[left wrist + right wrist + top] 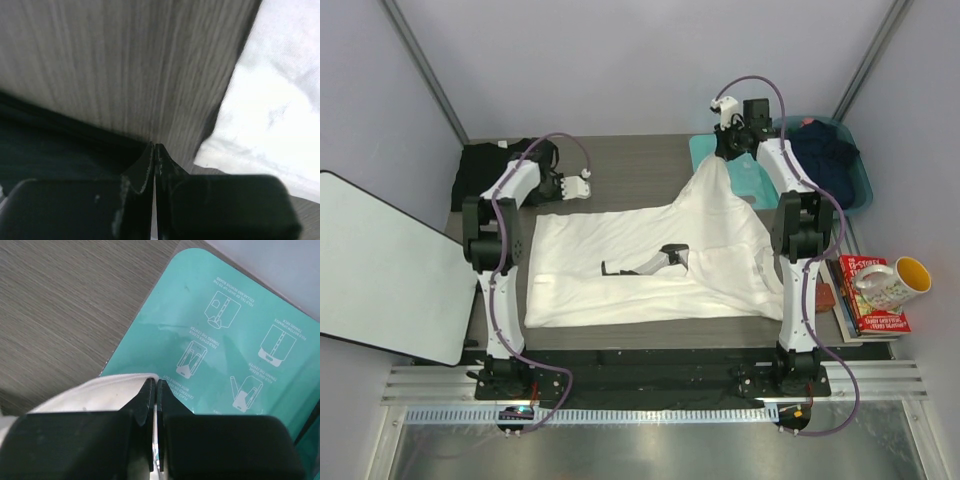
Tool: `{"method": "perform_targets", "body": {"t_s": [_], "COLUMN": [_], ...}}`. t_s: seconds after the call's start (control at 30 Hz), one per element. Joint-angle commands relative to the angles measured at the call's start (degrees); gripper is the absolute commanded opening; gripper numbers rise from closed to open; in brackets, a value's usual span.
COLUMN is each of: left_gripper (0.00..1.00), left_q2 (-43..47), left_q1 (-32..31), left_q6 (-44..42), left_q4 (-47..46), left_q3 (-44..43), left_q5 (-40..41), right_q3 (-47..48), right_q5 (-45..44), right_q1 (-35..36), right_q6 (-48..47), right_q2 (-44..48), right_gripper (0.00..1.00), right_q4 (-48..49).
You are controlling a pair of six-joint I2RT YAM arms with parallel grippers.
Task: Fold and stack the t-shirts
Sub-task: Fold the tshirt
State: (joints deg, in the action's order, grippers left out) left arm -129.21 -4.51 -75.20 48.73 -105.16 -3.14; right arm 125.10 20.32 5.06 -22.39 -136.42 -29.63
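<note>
Overhead view of a dark wood-grain table (pixel 640 165) with two robot arms mounted at its near edge.

White t-shirt (pixel 650 265) spread wide across the middle of the table, mostly flat, rumpled toward the right. Far right part of it drawn up into a peak, pinched in the right tool (pixel 723 152), raised off the table at the near left edge of a teal board (pixel 757 186). In the right wrist view, jaws pressed together with a fold of white cloth (pixel 95 390) caught between them, above the board's printed folding diagrams (pixel 225 340).

Left tool (pixel 582 187) fully closed and holding nothing, just above the table near the far left corner of the white t-shirt. Fingertips (pixel 150 155) touching each other in the left wrist view.

Black t-shirt (pixel 485 170) bunched at the far left corner of the table, behind the left arm, apart from the white one.

Blue bin (pixel 857 172) of dark clothing at far right. Books (pixel 870 305) and a yellow-lined mug (pixel 892 283) off the right side of the table. White panel (pixel 380 265) to the left.
</note>
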Motion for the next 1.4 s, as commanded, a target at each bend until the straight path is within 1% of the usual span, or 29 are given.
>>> {"method": "perform_targets", "body": {"t_s": [0.0,0.13,0.27,0.3,0.33,0.37,0.47,0.57,0.63,0.73,0.93,1.1,1.2,1.33,1.37], "left_gripper": [0.0,0.0,0.0,0.08,0.19,0.4,0.59,0.65,0.66,0.68,0.67,0.65,0.64,0.65,0.65], "left_q2": [6.51,8.97,8.98,8.45,8.1,7.66,5.46,1.95,-0.5,-1.92,-4.21,-5.09,-5.44,-7.54,-7.81], "left_q1": [-0.41,-0.32,-0.23,0.12,0.29,0.47,0.91,1.26,1.35,1.61,1.53,1.61,1.61,1.44,1.35], "left_q6": [1.37,1.55,0.93,0.84,0.5,0.4,-1.0,-1.35,-1.44,-1.18,-1.71,-1.71,-2.32,-3.46,-3.46], "left_q4": [-7.32,-9.71,-6.12,-5.32,-4.27,-2.6,2.58,8.3,11.02,11.21,10.42,10.33,12.52,21.64,22.63], "left_q3": [1.54,3.65,5.05,5.14,5.06,4.8,2.34,-2.49,-6.0,-7.68,-7.34,-7.42,-8.12,-10.58,-10.5], "left_q5": [2.08,2.26,0.59,-0.54,-1.42,-2.04,-4.77,-6.53,-6.71,-6.18,-5.3,-5.39,-5.74,-6.44,-6.1], "right_q3": [-1.86,-9.24,-15.31,-15.76,-16.28,-16.81,-17.43,-17.78,-17.87,-18.22,-19.19,-20.42,-20.77,-20.77,-20.77], "right_q5": [-0.1,0.16,0.16,0.16,0.08,-0.01,-0.36,-0.45,-0.8,-0.98,-1.51,-2.03,-2.38,-2.65,-2.56], "right_q1": [1.79,2.58,2.85,2.85,2.85,3.02,3.38,3.55,3.64,3.82,3.99,4.26,4.34,4.52,4.69], "right_q6": [-7.66,-12.58,-14.96,-15.14,-15.14,-15.14,-15.22,-15.4,-15.49,-15.49,-15.49,-15.84,-16.63,-17.16,-17.33], "right_q2": [5.89,11.25,14.69,15.39,15.66,15.83,16.45,16.89,17.24,17.59,18.56,19.52,19.79,19.88,19.88], "right_gripper": [0.01,0.01,0.01,0.01,0.01,0.01,0.01,0.01,0.01,0.01,0.01,0.01,0.01,0.01,0.01], "right_q4": [1.24,1.15,1.41,1.41,1.5,1.5,1.5,1.5,1.5,1.5,1.42,1.41,1.5,1.5,1.42]}}
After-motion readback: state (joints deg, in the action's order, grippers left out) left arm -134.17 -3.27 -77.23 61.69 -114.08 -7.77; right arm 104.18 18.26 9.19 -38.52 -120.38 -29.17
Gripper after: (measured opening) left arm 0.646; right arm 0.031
